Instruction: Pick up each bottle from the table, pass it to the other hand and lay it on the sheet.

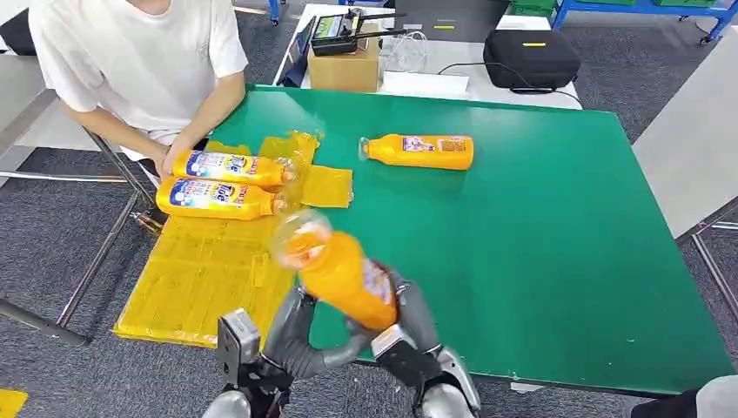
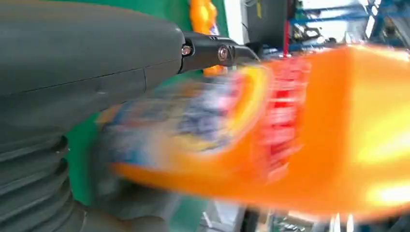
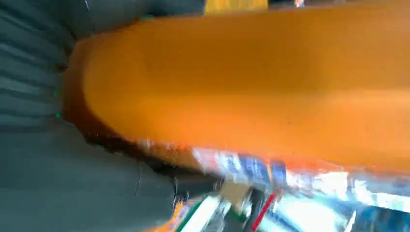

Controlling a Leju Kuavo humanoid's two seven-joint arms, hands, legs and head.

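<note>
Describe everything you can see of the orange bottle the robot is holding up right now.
The held bottle looks like clear plastic filled with orange liquid, with a blue, white and red label and a clear cap end. It is tilted, cap end pointing up and away toward the yellow sheet, above the near table edge. Both hands touch it: the left hand and right hand meet at its lower end.

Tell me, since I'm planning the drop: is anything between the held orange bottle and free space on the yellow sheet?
Nothing visible blocks it. The orange plastic bottle is gripped between the left hand and right hand, beside the yellow plastic sheet. Two yellow bottles and a person's hand occupy its far end only.
</note>
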